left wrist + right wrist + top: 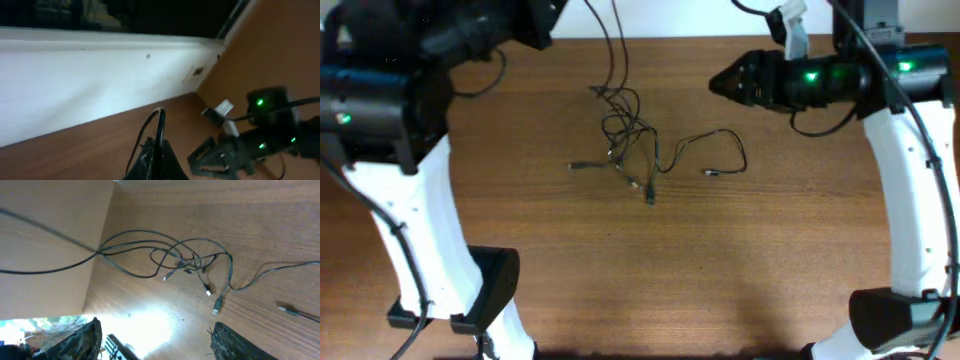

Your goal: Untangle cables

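Note:
The cables (628, 135) lie in a loose black tangle at the table's middle, with plug ends spread out to the left (575, 166), front (650, 198) and right (710, 173). Two strands rise from the tangle to the top edge. My left gripper (159, 159) is shut on that thin cable (160, 125), held up high near the back wall. To the right of the tangle hangs my right gripper (717, 82), open and empty. In the right wrist view its fingers (80, 342) stand wide above the table, with the knot (185, 260) farther ahead.
A white wall (75, 85) borders the table's back edge. The right arm (260, 140) with green lights shows in the left wrist view. White arm bases stand at the front left (430, 250) and front right (910, 230). A loose plug (217, 309) lies near the right fingers.

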### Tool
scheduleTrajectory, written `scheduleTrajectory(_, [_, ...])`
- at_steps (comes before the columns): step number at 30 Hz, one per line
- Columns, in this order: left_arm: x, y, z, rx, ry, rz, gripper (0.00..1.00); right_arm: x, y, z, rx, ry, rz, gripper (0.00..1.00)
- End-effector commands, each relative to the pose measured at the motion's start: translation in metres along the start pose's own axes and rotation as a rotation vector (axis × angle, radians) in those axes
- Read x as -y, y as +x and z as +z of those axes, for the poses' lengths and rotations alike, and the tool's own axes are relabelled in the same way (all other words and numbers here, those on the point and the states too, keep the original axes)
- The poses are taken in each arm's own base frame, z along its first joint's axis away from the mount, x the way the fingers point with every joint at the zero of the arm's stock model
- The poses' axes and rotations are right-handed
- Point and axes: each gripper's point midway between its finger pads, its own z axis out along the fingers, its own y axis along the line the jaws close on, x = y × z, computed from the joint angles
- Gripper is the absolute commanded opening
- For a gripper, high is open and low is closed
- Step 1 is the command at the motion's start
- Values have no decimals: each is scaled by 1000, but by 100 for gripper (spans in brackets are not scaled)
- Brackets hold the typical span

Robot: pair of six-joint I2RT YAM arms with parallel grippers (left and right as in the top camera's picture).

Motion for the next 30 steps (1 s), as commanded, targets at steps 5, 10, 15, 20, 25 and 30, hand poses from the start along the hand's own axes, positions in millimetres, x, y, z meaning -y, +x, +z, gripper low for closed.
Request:
scheduleTrajectory(5, [41,-34,-48,134,102,-7,0,-36,15,90,-119,-74,-94,73])
scheduleTrajectory(10, [-9,-12,-47,83,-169,-118,0,-51,32,124,-137,-26,-190,72])
scheduleTrajectory(15, [-9,-13,-47,88,-168,-114,0,-36,37,165,-105,-23,-246,72])
scheduleTrajectory(20, [-9,-13,-47,87,-168,-115,0,-16,38,228,-51,-15,-303,63])
scheduleTrajectory(25, [-14,-12,-48,88,-194,-119,0,3,29,249,-15,25,-261,15])
scheduleTrajectory(30, [-143,-3,-71,116,-739,-196,0,48,-17,86,107,177,-72,4])
